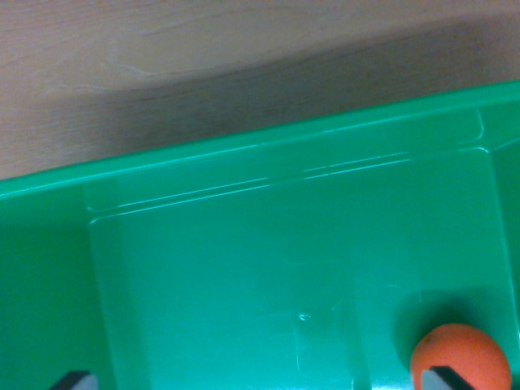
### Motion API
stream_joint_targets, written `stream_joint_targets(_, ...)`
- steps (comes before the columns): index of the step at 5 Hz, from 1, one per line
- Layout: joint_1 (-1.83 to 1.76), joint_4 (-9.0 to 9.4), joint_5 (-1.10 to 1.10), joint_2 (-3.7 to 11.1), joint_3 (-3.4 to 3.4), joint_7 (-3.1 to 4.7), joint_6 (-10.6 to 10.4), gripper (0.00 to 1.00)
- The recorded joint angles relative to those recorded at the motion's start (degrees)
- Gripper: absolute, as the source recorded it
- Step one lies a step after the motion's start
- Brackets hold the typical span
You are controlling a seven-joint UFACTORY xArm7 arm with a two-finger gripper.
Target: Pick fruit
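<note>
Orange fruit (pixel 460 357) lies in green bin (pixel 244 268), bottom corner at wrist view's right. Hand (pixel 264 380) is spread wide, one fingertip (pixel 452 379) over fruit. Risk: off-centre closing could push fruit to roll away, w/o grip.

We have a single view, from the camera on the wrist, looking steeply down at close range into a green bin (pixel 244 276) that fills most of the frame. Its far rim runs slantwise across the upper half, with wooden worktop (pixel 162 57) beyond. Two dark fingers (pixel 75 379) just enter at the bottom edge.
</note>
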State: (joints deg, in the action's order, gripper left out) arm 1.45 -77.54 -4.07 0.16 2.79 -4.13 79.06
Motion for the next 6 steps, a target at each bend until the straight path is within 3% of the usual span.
stream_joint_targets(1, 0.79, 2.46, 0.14, 0.62, 0.39, -0.27, -2.58, 0.0)
stream_joint_targets(2, 0.79, 2.46, 0.14, 0.62, 0.39, -0.27, -2.58, 0.0)
stream_joint_targets(3, 1.55, 4.83, 0.28, 1.21, 0.77, -0.52, -5.05, 0.0)
stream_joint_targets(4, 1.55, 4.83, 0.28, 1.21, 0.77, -0.52, -5.05, 0.0)
stream_joint_targets(5, 2.36, 7.34, 0.43, 1.84, 1.18, -0.8, -7.69, 0.0)
stream_joint_targets(6, 2.36, 7.34, 0.43, 1.84, 1.18, -0.8, -7.69, 0.0)
